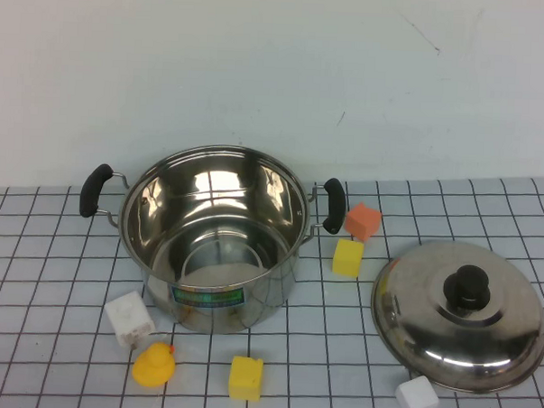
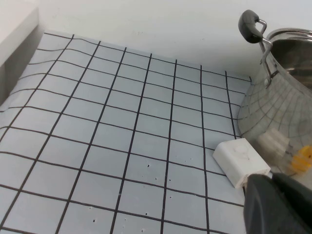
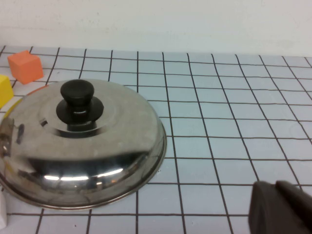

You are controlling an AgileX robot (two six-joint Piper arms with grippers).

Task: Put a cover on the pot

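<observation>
Pot [image 1: 215, 233]: uncovered, lid [image 1: 459, 313] apart; left gripper [image 2: 280, 204], right gripper [image 3: 282, 207] raised beside them, finger state untellable; knob [image 1: 468, 287] may slip.

Three cameras: one raised over the table, one on each wrist.

From the high view we look down and forward at the gridded table [image 1: 49, 357], taking in the pot [image 1: 214, 238] and lid [image 1: 459, 316] together, neither gripper in sight. Our left wrist camera sits low and close, facing the pot's [image 2: 280, 92] wall and a white cube [image 2: 240, 161], with the left gripper [image 2: 278, 204] at the frame's edge. Our right wrist camera, equally low, faces the lid [image 3: 78, 141], the right gripper [image 3: 282, 207] in its corner; the orange cube [image 3: 25, 67] shows here and in the high view [image 1: 362, 221].
</observation>
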